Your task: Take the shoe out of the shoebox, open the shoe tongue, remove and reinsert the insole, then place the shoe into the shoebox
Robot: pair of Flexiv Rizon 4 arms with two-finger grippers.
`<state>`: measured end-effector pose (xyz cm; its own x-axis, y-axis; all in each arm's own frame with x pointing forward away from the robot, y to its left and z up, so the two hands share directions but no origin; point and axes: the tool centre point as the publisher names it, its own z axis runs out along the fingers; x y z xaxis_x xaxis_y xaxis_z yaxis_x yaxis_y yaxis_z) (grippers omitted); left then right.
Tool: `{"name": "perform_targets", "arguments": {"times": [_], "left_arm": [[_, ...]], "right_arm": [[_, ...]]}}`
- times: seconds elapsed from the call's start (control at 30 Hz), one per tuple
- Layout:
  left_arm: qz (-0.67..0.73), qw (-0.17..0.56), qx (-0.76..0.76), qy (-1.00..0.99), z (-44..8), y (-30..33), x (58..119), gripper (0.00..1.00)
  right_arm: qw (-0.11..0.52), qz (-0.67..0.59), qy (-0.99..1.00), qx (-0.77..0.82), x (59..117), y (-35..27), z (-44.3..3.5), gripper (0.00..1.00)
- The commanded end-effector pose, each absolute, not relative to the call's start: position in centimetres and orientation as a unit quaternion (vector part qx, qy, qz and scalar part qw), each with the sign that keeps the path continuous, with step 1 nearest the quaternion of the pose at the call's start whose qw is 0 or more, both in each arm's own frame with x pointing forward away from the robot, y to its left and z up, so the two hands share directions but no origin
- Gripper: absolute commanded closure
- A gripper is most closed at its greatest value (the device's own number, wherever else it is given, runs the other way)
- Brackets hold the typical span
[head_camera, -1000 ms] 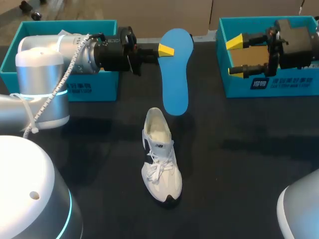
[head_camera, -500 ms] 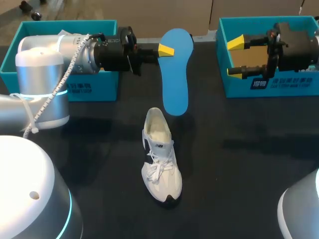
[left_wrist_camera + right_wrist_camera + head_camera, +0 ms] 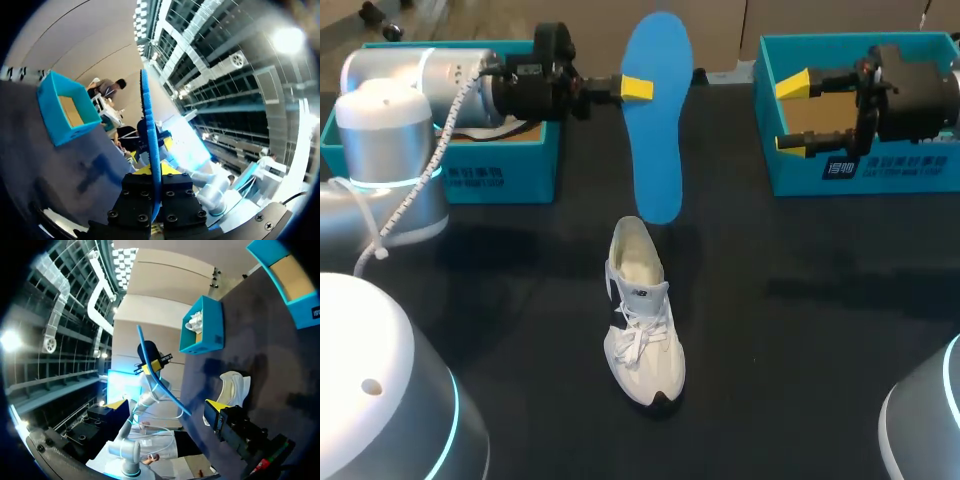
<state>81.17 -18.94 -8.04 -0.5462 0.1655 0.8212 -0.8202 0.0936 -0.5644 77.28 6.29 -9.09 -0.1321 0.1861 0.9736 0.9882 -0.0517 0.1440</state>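
Head view with both wrist views.

- **Worktop** [image 3: 800, 300]: a dark surface with two blue boxes along its far side and a shoe near its middle.
- **Left arm** [image 3: 410, 90]: yours, entering from the left above the left box [image 3: 495, 180], with its wrist pointing toward the middle of the worktop.
- **Right arm** [image 3: 915, 90]: yours, entering from the right, its wrist above the right box [image 3: 790, 180].
- **Boxes:** the two stand well apart. The right box [image 3: 285, 285] is open and shows a bare cardboard floor. The left box [image 3: 202, 327] has something white inside, but you cannot tell what it is.
- **Shoe** [image 3: 640, 320]: white, outside both boxes and roughly midway between them. It stands on its sole with the toe toward you and the open heel end toward the far side. The laces are tied. The right wrist view shows it [image 3: 235, 385] on the worktop ahead of the fingers.
- **Insole** [image 3: 655, 130]: blue and out of the shoe, held in the air above the worktop between the boxes. In the head view its nearer end hangs just over the shoe's opening.
- **Left jaws:** clamped on the insole near its far end. In the left wrist view the insole [image 3: 150, 140] stands edge-on between the fingers.
- **Right jaws:** apart, with nothing between the yellow tips, over the right box's inner wall.
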Motion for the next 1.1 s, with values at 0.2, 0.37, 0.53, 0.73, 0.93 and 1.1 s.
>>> {"name": "perform_targets", "arguments": {"times": [0.2, 0.37, 0.53, 0.73, 0.93, 1.1], "left_arm": [[0.700, 0.057, -0.042, -0.710, -7.2, -19.1, 79.5, 1.00], [0.693, 0.027, -0.074, -0.717, -7.2, -19.0, 79.5, 1.00], [0.666, 0.008, -0.114, -0.737, -7.6, -18.9, 79.8, 1.00], [0.666, 0.008, -0.114, -0.737, -7.6, -18.9, 79.8, 1.00], [0.666, 0.008, -0.114, -0.737, -7.6, -18.9, 79.8, 1.00], [0.666, 0.008, -0.114, -0.737, -7.6, -18.9, 79.8, 1.00]], "right_arm": [[0.400, -0.501, -0.561, -0.524, 77.4, 6.5, -9.1, 0.00], [0.400, -0.501, -0.561, -0.524, 77.4, 6.5, -9.1, 0.00], [0.400, -0.501, -0.561, -0.524, 77.4, 6.5, -9.1, 0.00], [0.400, -0.501, -0.561, -0.524, 77.4, 6.5, -9.1, 0.00], [0.400, -0.501, -0.561, -0.524, 77.4, 6.5, -9.1, 0.00], [0.400, -0.501, -0.561, -0.524, 77.4, 6.5, -9.1, 0.00]]}}
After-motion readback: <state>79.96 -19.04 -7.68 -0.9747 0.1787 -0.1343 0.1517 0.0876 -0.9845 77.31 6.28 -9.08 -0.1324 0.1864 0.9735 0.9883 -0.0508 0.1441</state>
